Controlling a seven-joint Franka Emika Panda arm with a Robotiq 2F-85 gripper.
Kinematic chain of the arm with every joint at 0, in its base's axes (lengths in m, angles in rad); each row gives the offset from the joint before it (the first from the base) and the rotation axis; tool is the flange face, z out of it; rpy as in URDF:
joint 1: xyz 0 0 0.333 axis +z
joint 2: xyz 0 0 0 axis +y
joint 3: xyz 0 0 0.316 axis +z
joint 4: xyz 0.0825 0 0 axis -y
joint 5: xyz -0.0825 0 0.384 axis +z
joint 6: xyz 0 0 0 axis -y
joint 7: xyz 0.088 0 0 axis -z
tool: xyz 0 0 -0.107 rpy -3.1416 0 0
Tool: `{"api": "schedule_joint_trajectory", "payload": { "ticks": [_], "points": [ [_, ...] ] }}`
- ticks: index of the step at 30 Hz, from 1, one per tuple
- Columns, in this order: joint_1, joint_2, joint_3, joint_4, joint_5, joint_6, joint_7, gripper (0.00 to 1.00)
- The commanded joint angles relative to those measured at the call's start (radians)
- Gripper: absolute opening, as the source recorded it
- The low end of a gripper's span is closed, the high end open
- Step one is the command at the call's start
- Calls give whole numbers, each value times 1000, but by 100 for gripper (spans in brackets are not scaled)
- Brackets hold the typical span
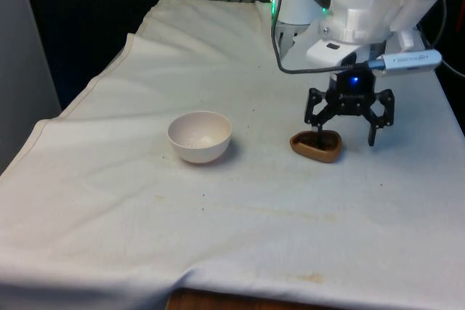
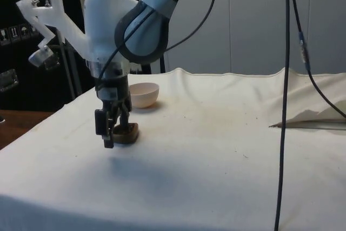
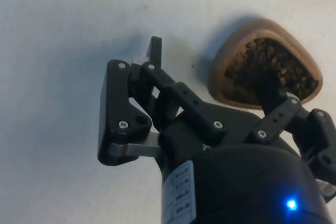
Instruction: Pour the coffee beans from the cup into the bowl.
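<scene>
Gripper: the black gripper (image 1: 346,134) is down low at the right of centre in the front view, jaws spread wide, holding nothing.
Fingers: one finger (image 3: 268,85) dips inside the brown cup, over the beans; the other finger (image 3: 154,51) sits outside it, over bare cloth.
Cup: the brown cup (image 1: 317,145), rounded-triangle in shape, stands upright on the white cloth (image 1: 240,230) right of centre in the front view, coffee beans (image 3: 265,66) heaped inside.
Bowl: the pale bowl (image 1: 200,136) sits upright near the frame's centre, to the cup's left, apart from it.
Side view: the gripper (image 2: 111,128) is lower left, at the cup (image 2: 126,132), with the bowl (image 2: 144,94) just above and behind.
</scene>
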Motion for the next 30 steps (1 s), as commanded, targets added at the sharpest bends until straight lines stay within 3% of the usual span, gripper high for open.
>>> {"api": "schedule_joint_trajectory", "payload": {
  "ticks": [1, 2, 3, 4, 6, 11, 12, 13, 19, 20, 21, 28, 29, 30],
  "points": [
    [9, 5, -11, 3, -9, 8, 10, 100],
    [9, 7, -11, 4, -10, 9, 10, 100],
    [0, 7, -1, 4, -1, 2, 0, 100],
    [8, 8, -11, 5, -10, 10, 10, 100],
    [9, 8, -11, 6, -11, 10, 10, 100],
    [9, 7, -13, 6, -11, 7, 11, 100],
    [0, 9, -2, 7, -2, 3, 0, 100],
    [9, 8, -12, 7, -11, 7, 11, 100],
    [8, 12, -12, 8, -9, 6, 10, 99],
    [0, 10, -3, 7, -2, 2, 0, 96],
    [8, 12, -12, 8, -9, 6, 9, 96],
    [7, 13, -12, 8, -8, 6, 9, 52],
    [0, 11, -4, 8, -2, 2, 0, 46],
    [7, 13, -12, 8, -8, 6, 9, 46]
  ]
}}
